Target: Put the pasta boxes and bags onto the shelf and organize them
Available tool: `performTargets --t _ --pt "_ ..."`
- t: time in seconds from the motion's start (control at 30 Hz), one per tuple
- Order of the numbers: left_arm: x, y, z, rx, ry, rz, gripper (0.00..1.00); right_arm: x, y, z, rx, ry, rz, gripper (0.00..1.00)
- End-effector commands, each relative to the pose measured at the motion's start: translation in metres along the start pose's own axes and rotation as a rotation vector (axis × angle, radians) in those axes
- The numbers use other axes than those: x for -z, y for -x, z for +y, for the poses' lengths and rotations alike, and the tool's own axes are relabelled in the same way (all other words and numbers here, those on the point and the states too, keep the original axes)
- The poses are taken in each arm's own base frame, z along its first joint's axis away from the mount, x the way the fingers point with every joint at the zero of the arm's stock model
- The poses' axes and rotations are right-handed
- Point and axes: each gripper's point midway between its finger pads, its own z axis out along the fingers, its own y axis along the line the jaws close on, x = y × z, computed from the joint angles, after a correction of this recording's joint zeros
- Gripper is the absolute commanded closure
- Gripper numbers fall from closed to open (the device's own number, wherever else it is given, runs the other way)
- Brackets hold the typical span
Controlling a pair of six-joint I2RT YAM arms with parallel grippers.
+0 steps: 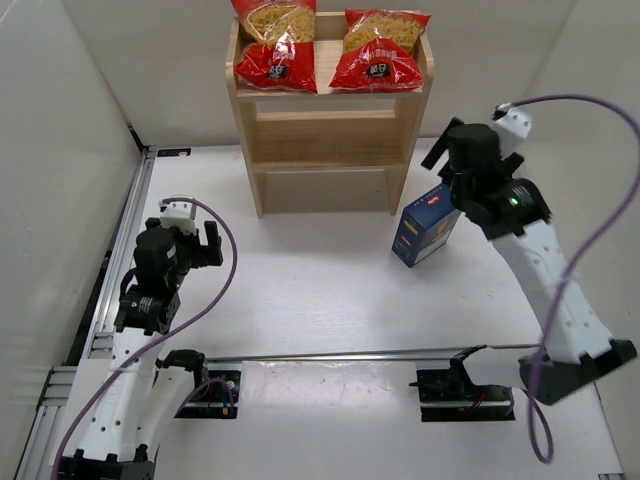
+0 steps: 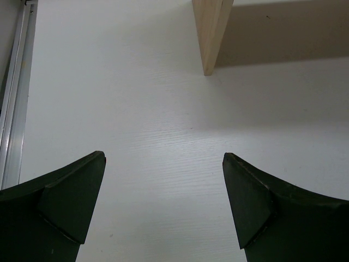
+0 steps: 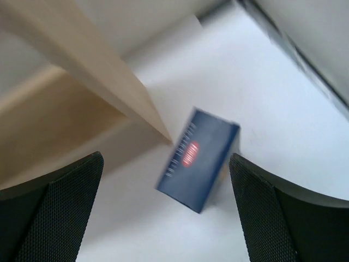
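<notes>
Right wrist, box [image 3: 197,159] beneath parted gripper [image 3: 165,159]

Bright, even light, soft shadow under the shelf [image 2: 211,33], blue box [image 3: 197,159] smeared with motion blur.

The place is a robotics lab cell. The left arm [image 1: 155,270] and right arm [image 1: 545,270] are bolted at the near edge of a white worktop [image 1: 320,300], which plain white panels [image 1: 60,130] box in on 3 sides. An aluminium rail [image 1: 112,270] runs along the worktop's left edge, and loose purple cables [image 1: 228,285] loop from the arms. The only grocery goods are 2 red pasta bags [image 1: 275,45] on top of a small wooden shelf [image 1: 325,130] and 1 blue box [image 1: 425,228] beside it.
</notes>
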Motion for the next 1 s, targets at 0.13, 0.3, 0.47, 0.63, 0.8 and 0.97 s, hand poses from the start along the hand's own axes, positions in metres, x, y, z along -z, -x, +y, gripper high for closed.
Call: performTargets --t 0.13,0.3,0.47,0.63,0.8,0.97 --pt "0.004 -0.022 -0.003 0.008 -0.02 0.056 0.0 -0.055 -0.079 -0.017 -0.096 -0.117 0.349 0.0" --pt "0.004 -0.03 -0.003 0.007 -0.02 0.076 0.0 -0.086 -0.096 -0.022 -0.109 -0.202 0.439 0.0" --pt "0.003 -0.037 -0.003 0.007 -0.02 0.087 0.0 -0.094 -0.122 -0.022 -0.149 -0.241 0.524 0.0" --pt "0.004 -0.045 -0.001 0.006 -0.008 0.105 0.0 -0.095 -0.152 -0.038 -0.13 -0.309 0.586 0.0" --pt "0.004 -0.052 0.001 0.005 0.001 0.124 0.0 -0.085 -0.16 -0.049 -0.089 -0.344 0.631 0.0" --pt "0.003 -0.056 0.0 0.005 0.001 0.133 0.0 -0.071 -0.141 -0.056 -0.073 -0.339 0.586 0.0"
